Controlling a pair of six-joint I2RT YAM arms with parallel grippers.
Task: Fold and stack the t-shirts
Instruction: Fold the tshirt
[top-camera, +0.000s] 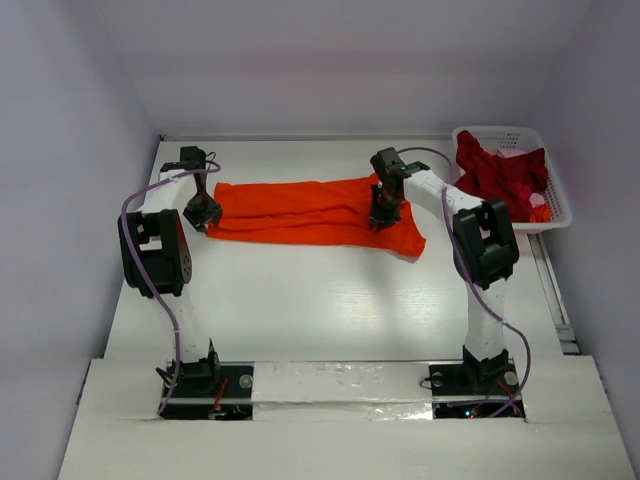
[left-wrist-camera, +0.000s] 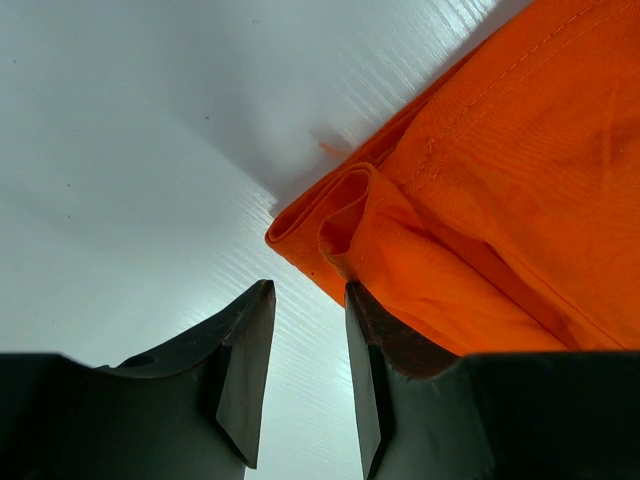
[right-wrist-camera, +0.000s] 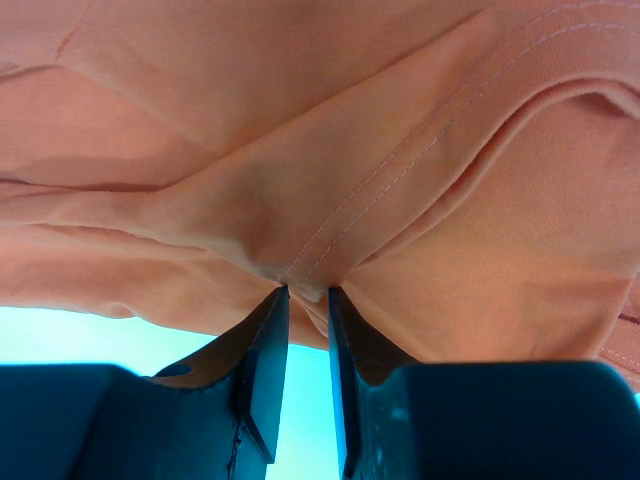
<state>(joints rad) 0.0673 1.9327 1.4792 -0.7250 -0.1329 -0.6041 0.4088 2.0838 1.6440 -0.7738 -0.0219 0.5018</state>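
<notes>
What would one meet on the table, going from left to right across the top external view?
In order: left arm's fingers → orange t-shirt → right arm's fingers, over the shirt's right part → dark red t-shirts → right rim of the white basket that holds them.

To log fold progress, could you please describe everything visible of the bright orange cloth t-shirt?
The bright orange cloth t-shirt lies folded into a long band across the white table. Stitched hems show; its left end has rolled, doubled layers. The right gripper is closing on a puckered seam near its right end; the left gripper, open, sits at its left edge.
</notes>
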